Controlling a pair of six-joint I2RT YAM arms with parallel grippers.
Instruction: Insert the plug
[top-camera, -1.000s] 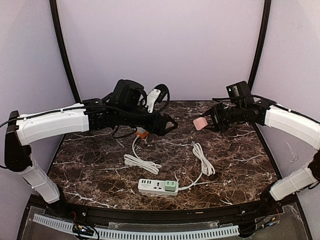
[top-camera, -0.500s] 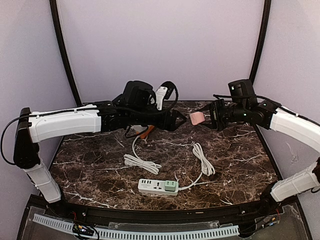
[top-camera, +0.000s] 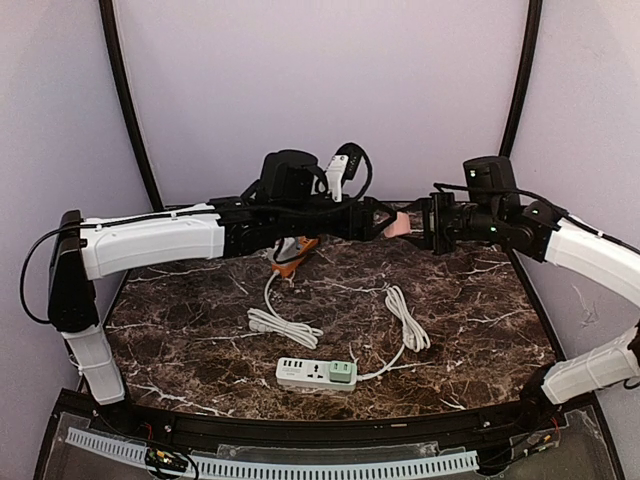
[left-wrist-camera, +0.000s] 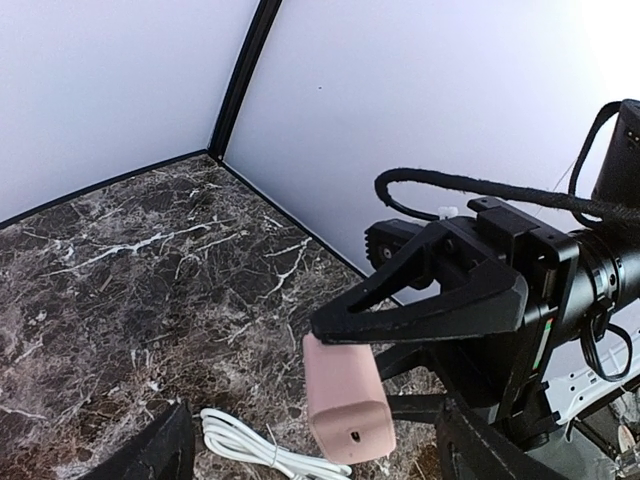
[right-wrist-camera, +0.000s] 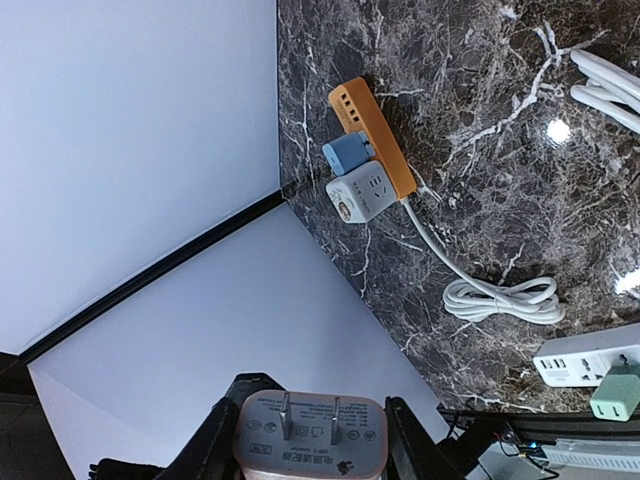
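The plug (top-camera: 403, 222) is a pink block with two metal prongs, held in the air above the back of the table. My right gripper (top-camera: 418, 224) is shut on it; in the right wrist view the plug (right-wrist-camera: 310, 445) sits between both fingers, prongs facing the camera. My left gripper (top-camera: 383, 219) is open, its tips right at the plug's other end. In the left wrist view the plug (left-wrist-camera: 345, 400) hangs under the right gripper's black fingers (left-wrist-camera: 430, 300), just ahead of my own spread left gripper (left-wrist-camera: 315, 458).
A white power strip (top-camera: 315, 373) carrying a green adapter (top-camera: 342, 372) lies near the front, with two coiled white cables (top-camera: 285, 325) behind it. An orange power strip (right-wrist-camera: 370, 150) holding a blue plug (right-wrist-camera: 347, 153) and a grey cube adapter (right-wrist-camera: 358, 195) lies at the back left.
Both arms have risen and closed in on each other above the back of the table. The left gripper has travelled right until its open tips meet the pink plug.
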